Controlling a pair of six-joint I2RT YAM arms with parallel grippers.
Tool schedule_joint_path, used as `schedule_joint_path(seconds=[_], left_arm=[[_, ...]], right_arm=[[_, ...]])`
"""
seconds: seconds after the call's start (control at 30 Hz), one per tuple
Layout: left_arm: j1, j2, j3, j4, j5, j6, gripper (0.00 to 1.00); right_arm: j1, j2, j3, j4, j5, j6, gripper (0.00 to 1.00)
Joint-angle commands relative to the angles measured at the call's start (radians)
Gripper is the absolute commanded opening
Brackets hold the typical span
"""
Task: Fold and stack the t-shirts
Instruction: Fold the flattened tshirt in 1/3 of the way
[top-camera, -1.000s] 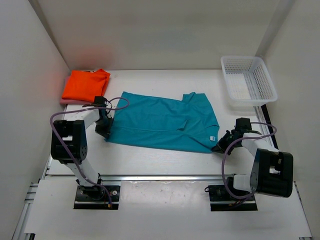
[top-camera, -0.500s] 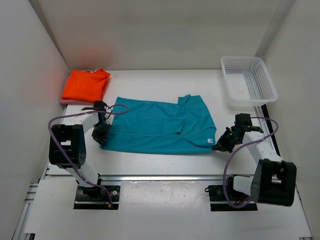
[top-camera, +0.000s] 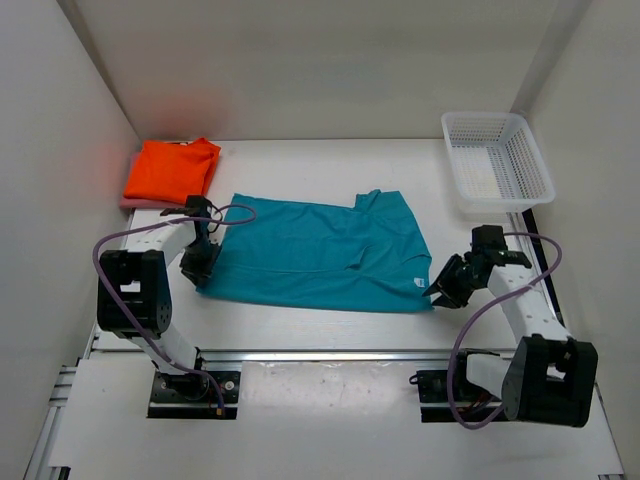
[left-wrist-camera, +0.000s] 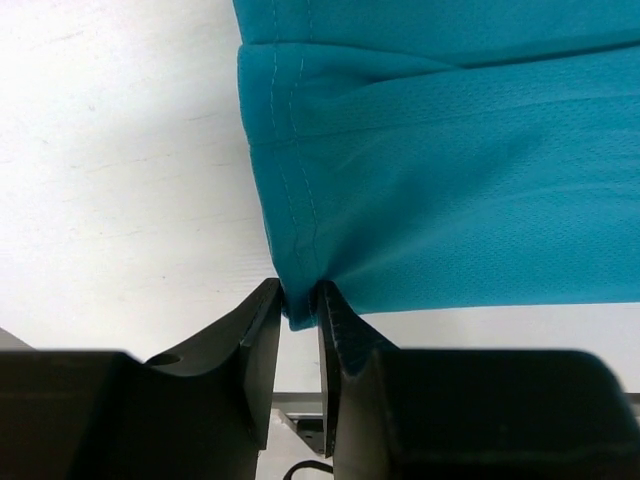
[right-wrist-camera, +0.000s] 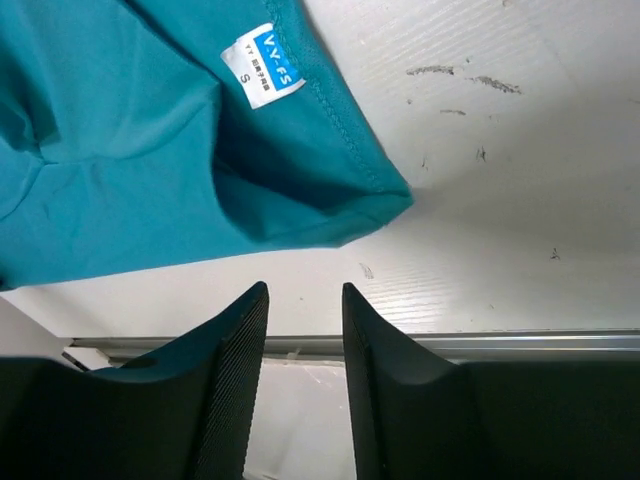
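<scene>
On the white desk (top-camera: 330, 165), the teal t-shirt (top-camera: 320, 250) lies spread; the folded orange t-shirt (top-camera: 172, 168) sits beyond the left end effector (left-wrist-camera: 300, 302), which is letting go of the teal hem corner. The right end effector (right-wrist-camera: 305, 300) gapes empty just short of the labelled corner.

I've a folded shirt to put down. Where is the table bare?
Bare: the back strip between orange shirt and basket, behind the teal shirt; also the near strip before it. Crowded: both its ends, by left gripper and right gripper.
</scene>
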Motion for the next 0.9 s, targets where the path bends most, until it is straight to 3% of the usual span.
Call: schedule_joint_path(seconds=[0.0,0.03,0.1,0.13,0.3,0.37,0.57,0.87], left_arm=[[0.0,-0.033,0.027,-0.03,-0.023,0.012,0.33],[0.0,-0.033,0.026,-0.028,-0.017,0.01,0.33],[0.003,-0.036,0.038,-0.041,-0.017,0.016,0.33],[-0.001,-0.041,0.047,-0.039,-0.015,0.01,0.33],[-0.005,-0.056,0.119,-0.062,0.018,0.022,0.33],[-0.011,-0.059,0.147,-0.064,0.107,0.033,0.33],[-0.044,0.001,0.109,-0.001,0.184,-0.001,0.33],[-0.04,0.061,-0.017,0.114,0.022,-0.036,0.34]], right_arm=[[-0.013,-0.085,-0.022,-0.037,-0.003,0.022,0.4],[-0.004,-0.099,-0.024,-0.024,0.002,0.032,0.36],[0.04,-0.127,-0.012,0.031,0.014,0.055,0.16],[0.087,-0.124,-0.01,0.048,0.019,0.062,0.01],[0.184,0.048,0.065,0.081,-0.013,0.01,0.0],[0.18,0.091,0.079,0.091,-0.039,-0.008,0.0],[0.108,0.232,0.015,0.158,-0.027,-0.073,0.0],[0.019,0.298,-0.09,0.276,-0.066,-0.065,0.0]])
